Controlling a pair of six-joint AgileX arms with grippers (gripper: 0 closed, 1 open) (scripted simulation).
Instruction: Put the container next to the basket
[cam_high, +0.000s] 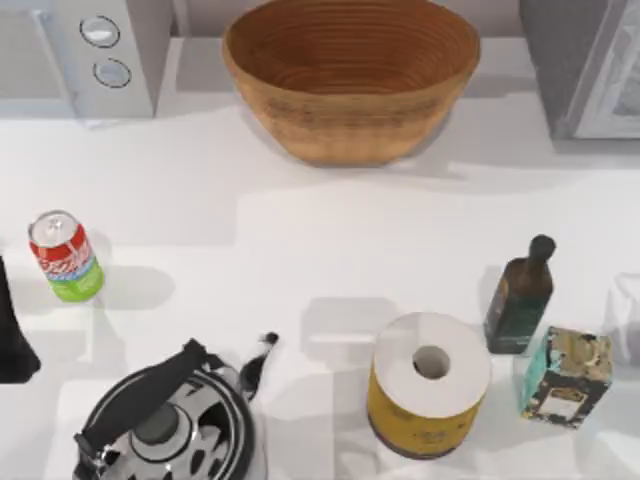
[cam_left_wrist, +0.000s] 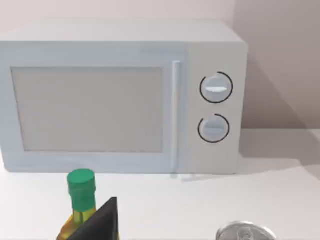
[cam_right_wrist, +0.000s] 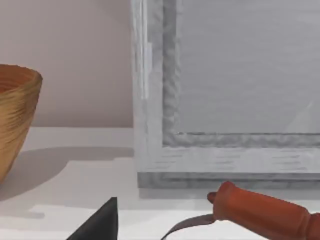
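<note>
The small red-and-white drink can with a green band (cam_high: 66, 257) is standing upright at the frame's left on the white tabletop (cam_high: 300, 250), well apart from the large woven wicker basket (cam_high: 350, 75) sitting hollow at upper centre; I cannot tell either gripper's state.

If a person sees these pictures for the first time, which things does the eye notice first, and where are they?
The big woven basket at the back centre of the table stands out first. Next comes the small red and green container, upright near the left edge, far from the basket. At the front stand a kettle and a yellow cylinder with a white top.
</note>
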